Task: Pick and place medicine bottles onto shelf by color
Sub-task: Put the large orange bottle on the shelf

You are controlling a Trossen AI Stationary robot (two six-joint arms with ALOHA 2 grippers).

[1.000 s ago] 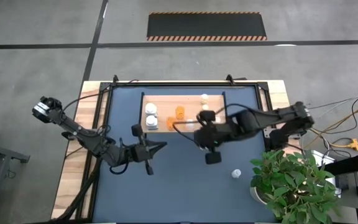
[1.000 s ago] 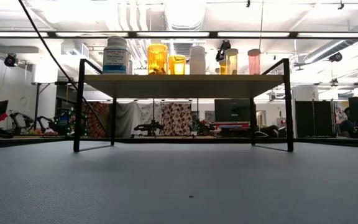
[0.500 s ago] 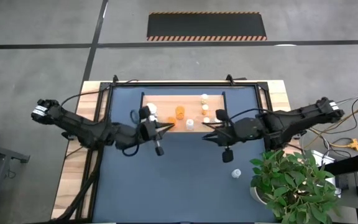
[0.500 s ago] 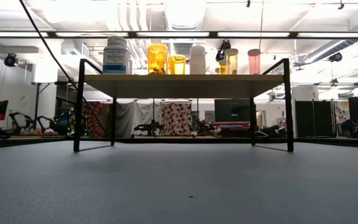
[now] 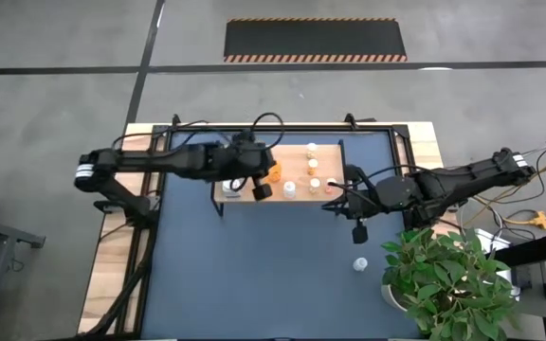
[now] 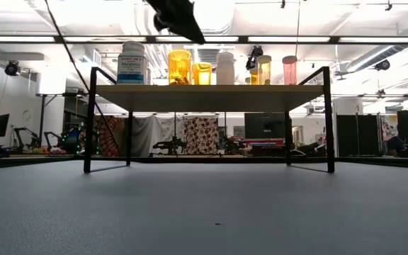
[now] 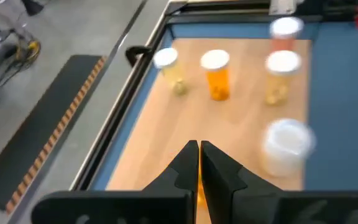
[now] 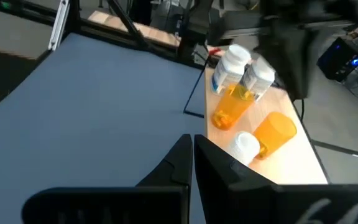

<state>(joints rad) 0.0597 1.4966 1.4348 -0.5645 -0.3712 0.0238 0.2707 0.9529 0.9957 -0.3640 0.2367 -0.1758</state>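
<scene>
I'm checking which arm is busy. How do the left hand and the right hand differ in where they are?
The left dark two-finger hand hangs over the board of the light-wood shelf; the right dark two-finger hand is off the shelf's right end, above the dark blue tabletop. The left hand shows in the low view, higher than the medicine bottles; the right hand does not show there. Both are shut and hold nothing.

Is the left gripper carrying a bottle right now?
No, the left gripper is shut and empty above the shelf.
</scene>
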